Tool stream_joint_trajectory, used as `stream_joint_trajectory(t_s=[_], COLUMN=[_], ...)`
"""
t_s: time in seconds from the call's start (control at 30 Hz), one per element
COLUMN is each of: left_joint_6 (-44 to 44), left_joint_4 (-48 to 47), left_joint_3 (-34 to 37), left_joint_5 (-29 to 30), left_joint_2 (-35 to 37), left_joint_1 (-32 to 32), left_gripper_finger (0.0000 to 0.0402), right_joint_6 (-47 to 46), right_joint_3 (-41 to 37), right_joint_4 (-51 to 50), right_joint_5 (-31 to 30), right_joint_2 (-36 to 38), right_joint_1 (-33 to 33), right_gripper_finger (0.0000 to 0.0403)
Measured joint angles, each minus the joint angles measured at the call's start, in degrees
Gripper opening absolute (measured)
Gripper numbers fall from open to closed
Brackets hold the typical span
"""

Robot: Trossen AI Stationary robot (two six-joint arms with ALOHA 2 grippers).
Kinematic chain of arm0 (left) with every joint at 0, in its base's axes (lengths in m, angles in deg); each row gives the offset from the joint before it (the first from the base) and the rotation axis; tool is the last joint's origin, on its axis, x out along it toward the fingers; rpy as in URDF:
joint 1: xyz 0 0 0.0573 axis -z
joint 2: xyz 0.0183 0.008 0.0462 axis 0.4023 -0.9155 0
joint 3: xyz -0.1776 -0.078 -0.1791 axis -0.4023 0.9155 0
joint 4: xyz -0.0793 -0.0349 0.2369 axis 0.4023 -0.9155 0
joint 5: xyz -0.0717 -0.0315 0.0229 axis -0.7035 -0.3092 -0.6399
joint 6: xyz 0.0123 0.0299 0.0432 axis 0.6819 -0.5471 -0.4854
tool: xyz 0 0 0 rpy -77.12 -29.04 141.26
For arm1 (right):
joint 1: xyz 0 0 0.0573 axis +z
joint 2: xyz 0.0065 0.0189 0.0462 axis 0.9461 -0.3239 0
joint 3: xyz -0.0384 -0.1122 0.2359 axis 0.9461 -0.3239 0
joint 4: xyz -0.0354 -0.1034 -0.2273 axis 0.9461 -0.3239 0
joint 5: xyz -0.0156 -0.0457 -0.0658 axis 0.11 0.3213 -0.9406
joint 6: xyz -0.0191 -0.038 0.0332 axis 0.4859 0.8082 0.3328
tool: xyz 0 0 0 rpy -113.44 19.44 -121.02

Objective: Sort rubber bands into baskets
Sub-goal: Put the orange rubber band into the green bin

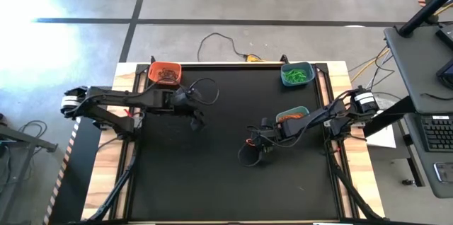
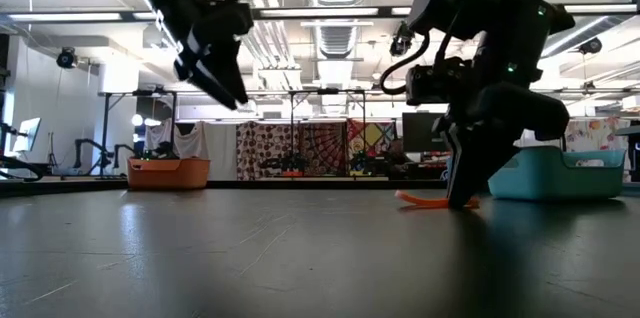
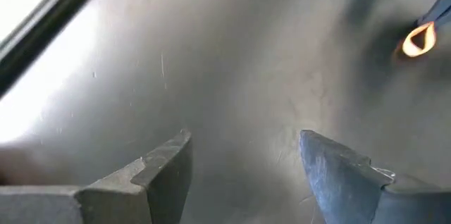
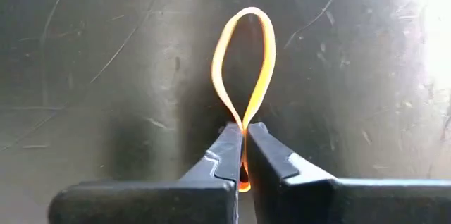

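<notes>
Strong light washes out the floor point(image 1: 28, 13) at the upper left of the high view, while the black table point(image 1: 226, 175) stays dark and matte. In the low view, ceiling light strips point(image 2: 330, 8) sit behind the arms, leaving them as dark silhouettes, and the table surface carries a soft grey sheen. The left wrist view is heavily blurred with white glare along one edge, and the orange rubber band point(image 3: 419, 39) there is out of focus; the right wrist view is sharp, with glare at one corner.
</notes>
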Motion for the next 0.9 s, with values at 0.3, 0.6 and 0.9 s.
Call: stream_joint_trajectory(t_s=[0.3,0.6,0.9], left_joint_6=[-0.77,0.27,13.19], left_joint_4=[0.27,-5.71,1.70], left_joint_3=[-0.25,-0.17,11.33], left_joint_5=[-0.05,-3.60,-0.28], left_joint_2=[4.82,20.09,38.76], left_joint_1=[0.09,0.69,4.55], left_gripper_finger=[0.0241,0.0240,0.0232], right_joint_6=[3.95,-1.45,-28.07], right_joint_3=[14.86,27.89,12.25], right_joint_4=[-22.48,-45.26,-46.57], right_joint_5=[-0.52,-10.94,-16.21], right_joint_2=[0.71,9.47,29.13], right_joint_1=[-0.57,-0.56,-0.56], right_gripper_finger=[0.0009,0.0009,0.0009])
